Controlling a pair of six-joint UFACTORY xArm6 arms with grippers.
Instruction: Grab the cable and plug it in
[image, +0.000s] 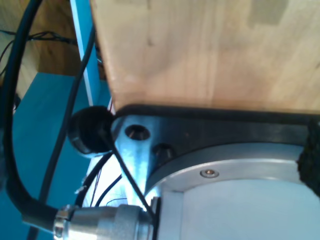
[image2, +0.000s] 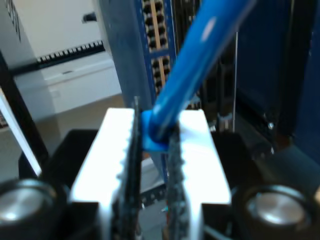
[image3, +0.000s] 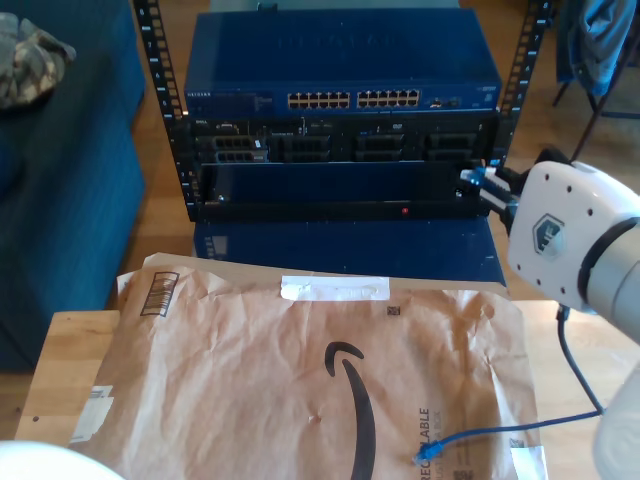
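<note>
The brown paper sheet (image3: 250, 380) carries a black smile-arrow logo (image3: 352, 400) and the partly visible word "RECYCLABLE" (image3: 425, 440); other print is unreadable.

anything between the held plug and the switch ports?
Nothing visible. My second gripper is shut on the cable near its plug end, and the second wrist view looks past it straight to the switch ports. In the exterior view that gripper sits at the rack's right side, below the port row.

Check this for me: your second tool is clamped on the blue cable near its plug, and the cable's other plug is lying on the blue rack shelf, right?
Not quite. My second tool does clamp the blue cable, but the exterior view shows the other plug lying on the brown paper mailer.
</note>
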